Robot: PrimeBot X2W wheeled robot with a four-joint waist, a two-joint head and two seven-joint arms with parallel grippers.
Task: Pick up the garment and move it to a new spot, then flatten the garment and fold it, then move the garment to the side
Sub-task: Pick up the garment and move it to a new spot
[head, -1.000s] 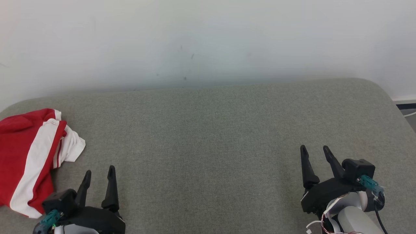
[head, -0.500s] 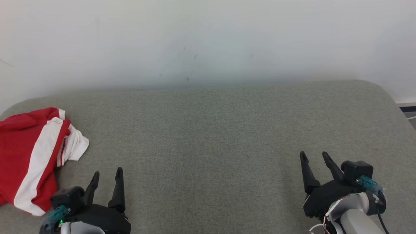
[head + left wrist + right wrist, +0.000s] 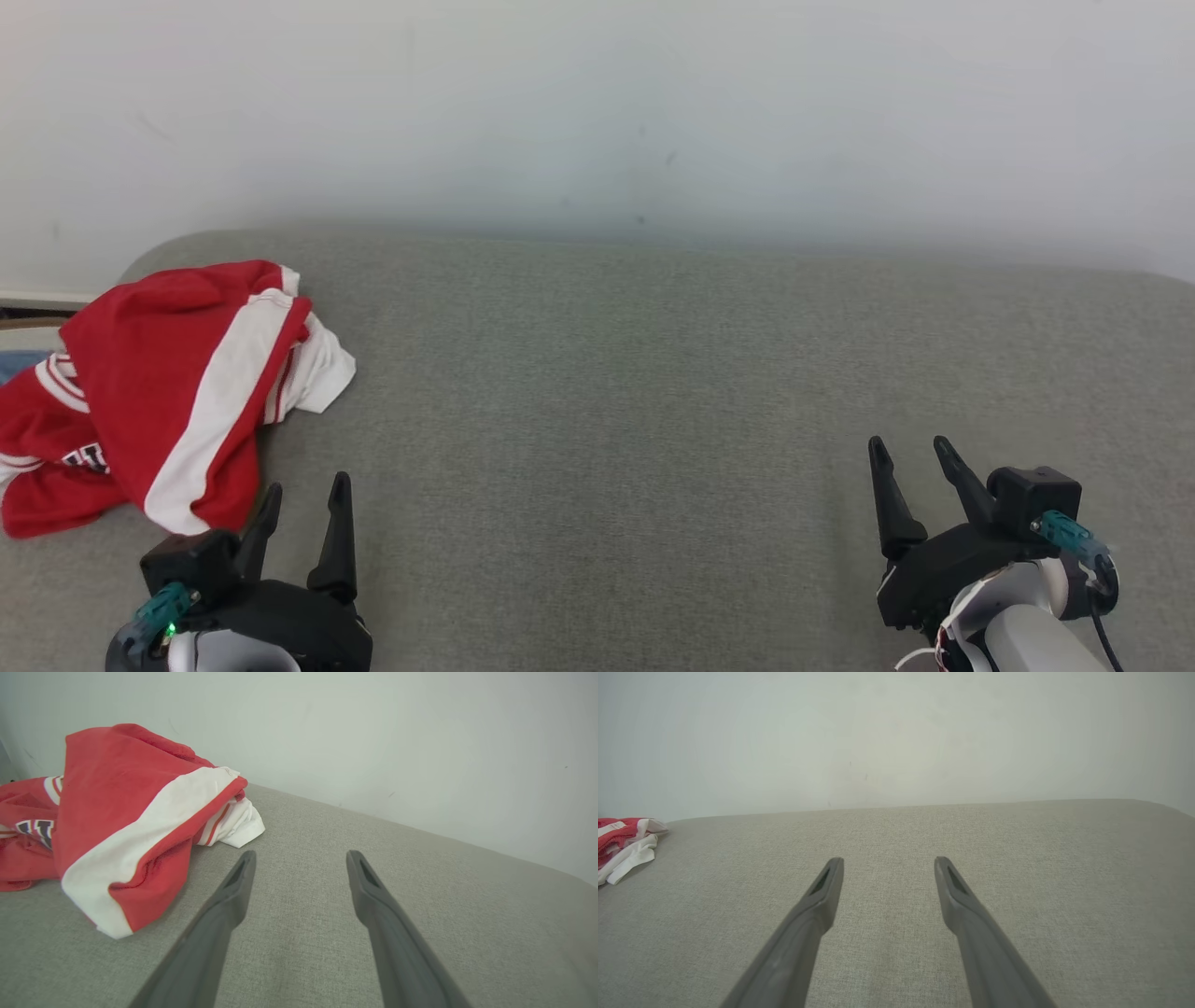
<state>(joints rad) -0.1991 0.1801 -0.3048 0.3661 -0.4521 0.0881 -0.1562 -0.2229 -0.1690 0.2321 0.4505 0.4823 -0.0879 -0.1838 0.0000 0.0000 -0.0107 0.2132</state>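
A crumpled red garment point(image 3: 177, 383) with broad white stripes lies in a heap at the left end of the grey padded table point(image 3: 616, 373). In the left wrist view the garment point(image 3: 121, 812) sits just left of the fingers, a white corner poking out toward them. My left gripper point(image 3: 306, 485) hovers open a short way to the near right of the heap, nothing between its fingers. My right gripper point(image 3: 910, 446) stands open far off at the lower right, over bare fabric. The right wrist view catches only an edge of the garment point(image 3: 621, 847) at far left.
A pale wall point(image 3: 597, 112) runs along the table's far edge. The table's rounded left corner point(image 3: 159, 252) shows behind the garment, with a strip of floor point(image 3: 23, 327) beyond it. Wide bare grey surface lies between the two grippers.
The head camera has turned left, so the garment and the table's left corner show more fully. Both grippers stay open and hold nothing; both have moved a little sideways relative to the table.
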